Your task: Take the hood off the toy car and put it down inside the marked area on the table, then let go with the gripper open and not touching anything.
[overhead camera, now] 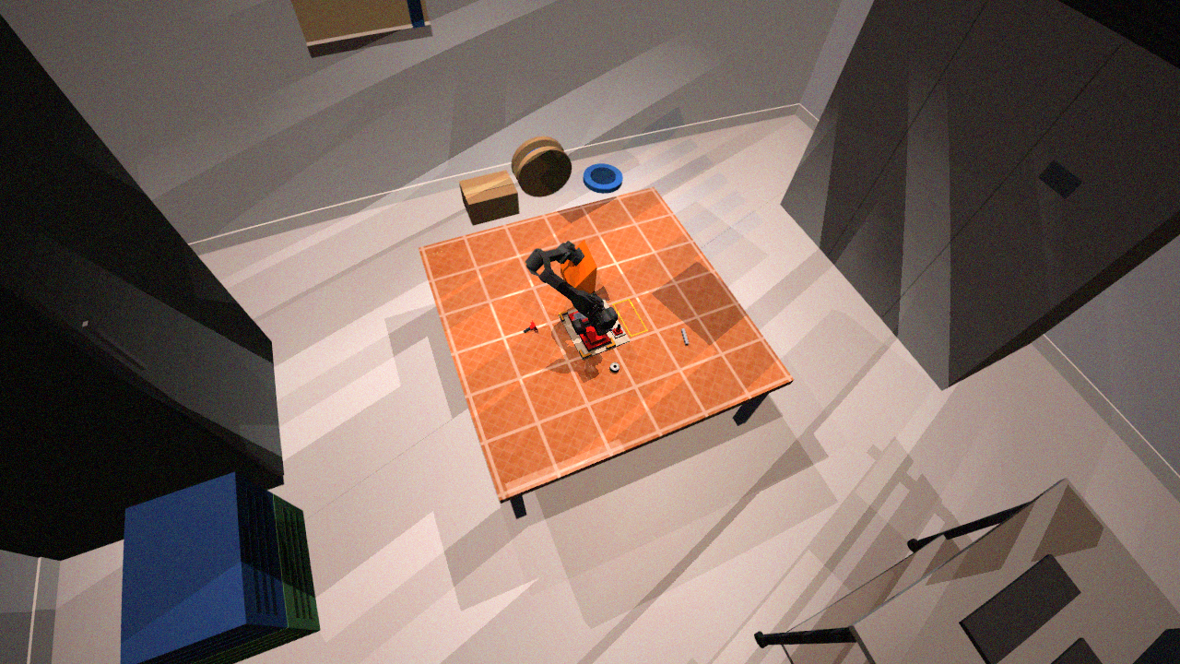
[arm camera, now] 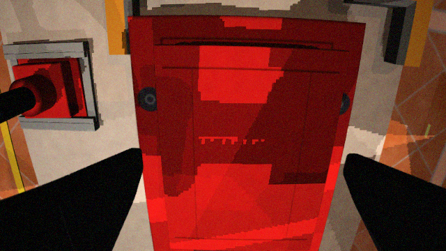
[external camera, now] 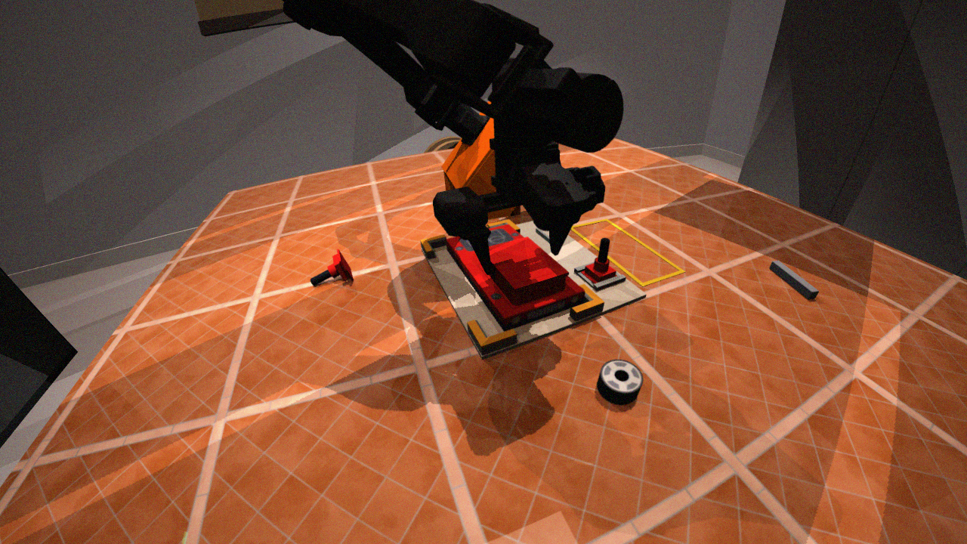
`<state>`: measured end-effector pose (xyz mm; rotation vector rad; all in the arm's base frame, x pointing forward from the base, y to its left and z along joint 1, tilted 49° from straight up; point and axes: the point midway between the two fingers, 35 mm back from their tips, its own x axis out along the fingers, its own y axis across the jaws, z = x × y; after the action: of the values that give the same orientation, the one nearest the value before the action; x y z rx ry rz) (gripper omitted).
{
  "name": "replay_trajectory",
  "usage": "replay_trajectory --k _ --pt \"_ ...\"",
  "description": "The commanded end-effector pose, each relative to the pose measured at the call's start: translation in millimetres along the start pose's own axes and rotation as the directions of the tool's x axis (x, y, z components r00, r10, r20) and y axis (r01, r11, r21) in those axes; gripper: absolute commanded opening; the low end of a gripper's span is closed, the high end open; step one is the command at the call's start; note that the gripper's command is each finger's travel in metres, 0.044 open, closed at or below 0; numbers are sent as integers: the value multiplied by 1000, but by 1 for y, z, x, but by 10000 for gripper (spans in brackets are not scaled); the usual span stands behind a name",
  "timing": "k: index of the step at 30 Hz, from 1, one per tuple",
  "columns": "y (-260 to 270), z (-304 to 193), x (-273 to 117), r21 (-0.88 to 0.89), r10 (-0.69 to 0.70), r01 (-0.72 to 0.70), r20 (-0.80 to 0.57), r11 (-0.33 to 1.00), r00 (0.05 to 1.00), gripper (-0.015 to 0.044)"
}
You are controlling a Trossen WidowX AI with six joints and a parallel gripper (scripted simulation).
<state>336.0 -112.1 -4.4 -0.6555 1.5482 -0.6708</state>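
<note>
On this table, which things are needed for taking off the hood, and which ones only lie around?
Needed for the job:
- red toy car, hood still on
- yellow marked area
- gripper, open, straddling the car

Only lying around:
- loose wheel
- grey bar
- red peg lying on its side
- upright peg in its holder

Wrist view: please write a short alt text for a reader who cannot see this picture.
A red toy car fills the frame from above, with the open hand straddling it, one black finger on each side and nothing held. At left, a red peg with a black handle sits in a grey frame on the pale base board.
</note>
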Motion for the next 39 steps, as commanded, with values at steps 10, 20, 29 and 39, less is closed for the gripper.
replay_trajectory --k 10,20,29,39 --pt "0 0 8 -7 -6 6 -2 1000 1000 440" --pt "0 0 13 -7 -6 6 -2 1000 1000 440" --pt "0 0 10 0 -1 1 0 1000 1000 302" --pt "0 0 8 0 0 0 0 1000 1000 117"
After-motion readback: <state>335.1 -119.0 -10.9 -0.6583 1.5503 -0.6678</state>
